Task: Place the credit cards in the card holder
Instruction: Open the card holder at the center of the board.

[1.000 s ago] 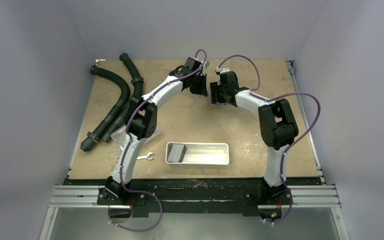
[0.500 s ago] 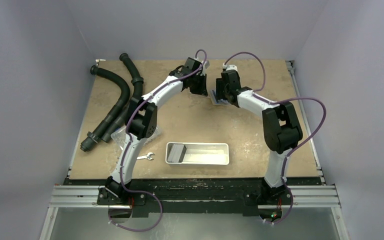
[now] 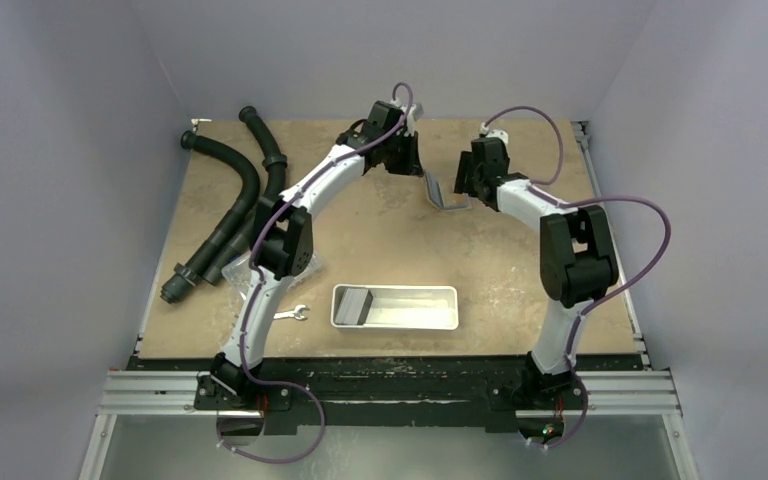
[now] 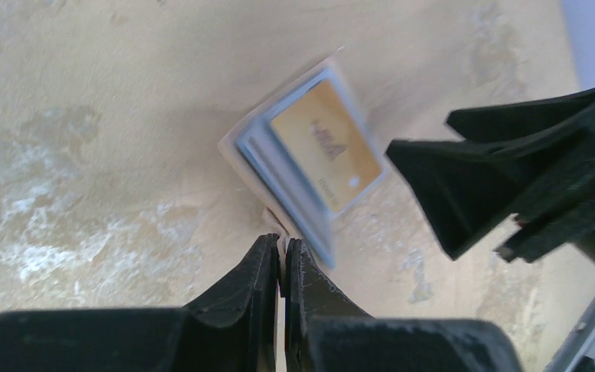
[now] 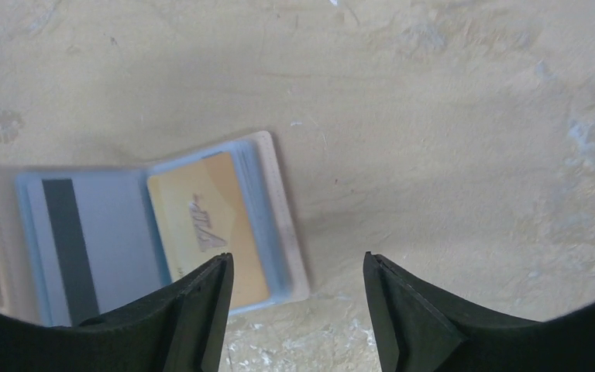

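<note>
The card holder (image 5: 279,209) lies open on the table, beige outside and light blue inside. A tan card (image 5: 201,225) sits in its right panel and a grey card with a dark stripe (image 5: 85,240) in its left panel. My left gripper (image 4: 281,242) is shut on a thin beige flap at the edge of the card holder (image 4: 279,167). The right gripper (image 5: 298,267) hangs open just to the right of the holder, nothing between its fingers. From above, the card holder (image 3: 438,192) shows between the left gripper (image 3: 412,168) and the right gripper (image 3: 463,190). A light grey block with a dark side sits in the tray.
A long white tray (image 3: 410,308) stands near the front middle. A silver wrench (image 3: 293,313) lies to its left. Black corrugated hoses (image 3: 235,195) run along the left side. The right gripper's fingers (image 4: 503,170) loom at the right of the left wrist view.
The right gripper has drawn away to the right from the card holder and opened a little wider. The left gripper has shifted toward the back, still shut.
</note>
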Robot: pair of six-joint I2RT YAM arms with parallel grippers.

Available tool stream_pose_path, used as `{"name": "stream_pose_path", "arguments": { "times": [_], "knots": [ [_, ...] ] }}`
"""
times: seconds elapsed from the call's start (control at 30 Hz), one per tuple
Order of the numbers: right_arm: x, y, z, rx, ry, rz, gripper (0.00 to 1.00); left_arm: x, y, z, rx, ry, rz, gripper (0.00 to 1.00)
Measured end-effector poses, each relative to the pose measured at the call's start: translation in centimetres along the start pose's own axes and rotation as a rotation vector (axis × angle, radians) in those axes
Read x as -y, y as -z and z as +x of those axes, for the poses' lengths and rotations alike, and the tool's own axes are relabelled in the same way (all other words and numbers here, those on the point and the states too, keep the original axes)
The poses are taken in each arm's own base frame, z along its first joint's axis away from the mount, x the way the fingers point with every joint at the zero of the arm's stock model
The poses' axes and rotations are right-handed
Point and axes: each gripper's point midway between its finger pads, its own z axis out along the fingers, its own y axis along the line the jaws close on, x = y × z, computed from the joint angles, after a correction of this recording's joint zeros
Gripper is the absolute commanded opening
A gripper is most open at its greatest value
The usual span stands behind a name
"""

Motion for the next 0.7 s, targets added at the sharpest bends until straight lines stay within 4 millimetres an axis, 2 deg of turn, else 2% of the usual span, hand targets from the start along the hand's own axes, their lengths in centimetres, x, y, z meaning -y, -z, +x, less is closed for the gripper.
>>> {"name": "stream_pose_path", "arguments": {
  "times": [0.1, 0.2, 0.33, 0.47, 0.7],
  "knots": [
    [0.1, 0.1, 1.2, -0.035, -0.028, -0.066, 0.71, 1.1, 0.1, -1.1, 0.033, 0.007, 0.047, 0.0],
    [-1.3, 0.8, 1.8, -0.053, -0.042, -0.187, 0.71, 1.7, 0.2, -1.3, 0.034, 0.025, 0.073, 0.0],
    [-4.3, 1.7, 1.5, -0.054, -0.039, -0.347, 0.71, 1.9, 0.2, -1.2, 0.029, 0.036, 0.084, 0.0],
    [-6.4, 2.5, 1.3, -0.056, -0.045, -0.462, 0.71, 2.0, 0.2, -1.1, 0.027, 0.044, 0.087, 0.0],
    [-7.4, 3.0, 0.9, -0.046, -0.051, -0.52, 0.68, 2.2, 0.2, -1.1, 0.025, 0.05, 0.094, 0.0]
  ]
}}
